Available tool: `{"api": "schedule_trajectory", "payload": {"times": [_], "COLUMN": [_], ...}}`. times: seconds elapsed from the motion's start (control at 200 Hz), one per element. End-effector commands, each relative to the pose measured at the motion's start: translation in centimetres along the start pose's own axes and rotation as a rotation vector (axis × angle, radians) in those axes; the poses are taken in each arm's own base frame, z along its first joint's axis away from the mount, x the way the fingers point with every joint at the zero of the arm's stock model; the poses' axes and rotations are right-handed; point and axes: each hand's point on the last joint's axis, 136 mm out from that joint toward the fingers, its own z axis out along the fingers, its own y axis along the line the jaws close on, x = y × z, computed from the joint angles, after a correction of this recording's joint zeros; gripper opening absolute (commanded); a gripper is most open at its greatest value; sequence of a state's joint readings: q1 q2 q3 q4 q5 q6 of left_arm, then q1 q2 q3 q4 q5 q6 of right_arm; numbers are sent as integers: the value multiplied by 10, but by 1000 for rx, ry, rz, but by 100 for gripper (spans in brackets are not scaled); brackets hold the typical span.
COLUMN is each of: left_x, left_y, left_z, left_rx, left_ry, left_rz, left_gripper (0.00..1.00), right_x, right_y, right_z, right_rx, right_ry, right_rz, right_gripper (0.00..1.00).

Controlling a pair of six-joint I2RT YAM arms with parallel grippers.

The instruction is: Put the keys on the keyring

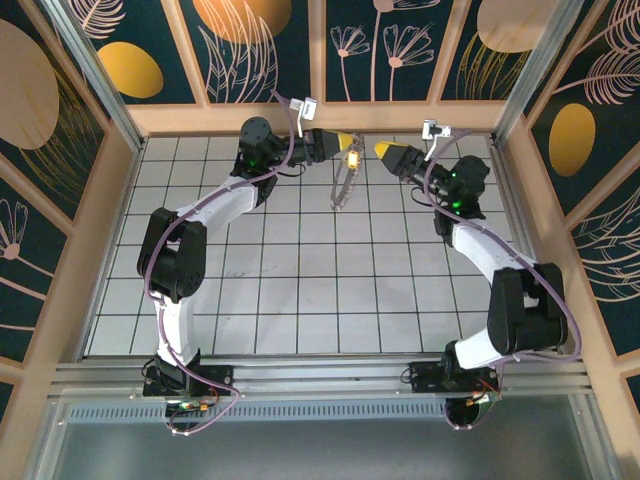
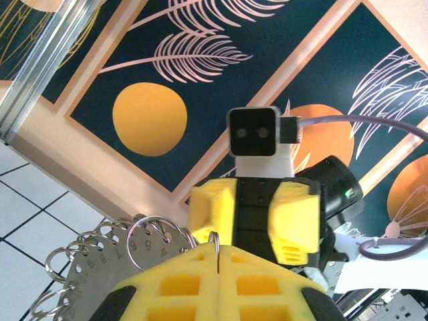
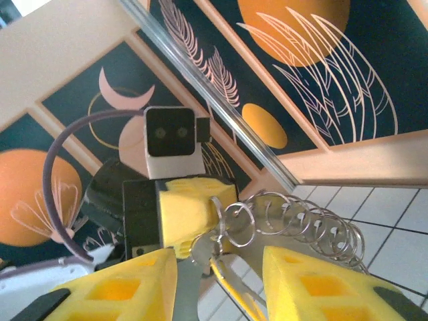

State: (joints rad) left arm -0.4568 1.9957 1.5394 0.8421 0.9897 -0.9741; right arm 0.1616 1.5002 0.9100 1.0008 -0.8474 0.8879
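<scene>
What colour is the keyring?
The keyring is silvery metal; the right wrist view shows it best.

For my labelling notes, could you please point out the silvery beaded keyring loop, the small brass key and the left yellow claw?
Silvery beaded keyring loop (image 1: pixel 339 200): top view, hanging lower end.
Small brass key (image 1: pixel 353 158): top view, its body.
Left yellow claw (image 1: pixel 347 141): top view, between its fingertips.

Silvery keyring (image 1: pixel 342 188) dangles, gold key (image 1: pixel 353 158) at one end

A white tiled table (image 1: pixel 300 290) sits among wood-framed dark teal wall panels (image 1: pixel 400 40) painted with orange discs and pale leaves. A silver aluminium rail (image 1: pixel 320 378) lines its near edge.
</scene>
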Motion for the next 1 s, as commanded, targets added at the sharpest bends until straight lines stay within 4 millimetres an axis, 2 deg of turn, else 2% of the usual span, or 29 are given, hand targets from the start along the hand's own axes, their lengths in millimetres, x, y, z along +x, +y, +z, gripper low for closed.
{"api": "schedule_trajectory", "payload": {"times": [0.0,0.25,0.485,0.996], "left_x": [-24,-22,-23,-22], "left_y": [-31,-22,-23,-24], "left_z": [-3,-3,-3,-2], "left_rx": [33,10,18,25], "left_ry": [-77,-88,-90,-87], "left_rz": [58,26,22,22], "left_gripper": [0,0,0,0], "right_x": [-23,-18,-17,-12], "right_y": [26,25,22,19], "right_z": [12,29,36,48], "right_rx": [-106,-121,-122,-145], "right_ry": [-90,-87,-80,-48], "right_rz": [20,47,54,63], "right_gripper": [39,37,36,25]}}
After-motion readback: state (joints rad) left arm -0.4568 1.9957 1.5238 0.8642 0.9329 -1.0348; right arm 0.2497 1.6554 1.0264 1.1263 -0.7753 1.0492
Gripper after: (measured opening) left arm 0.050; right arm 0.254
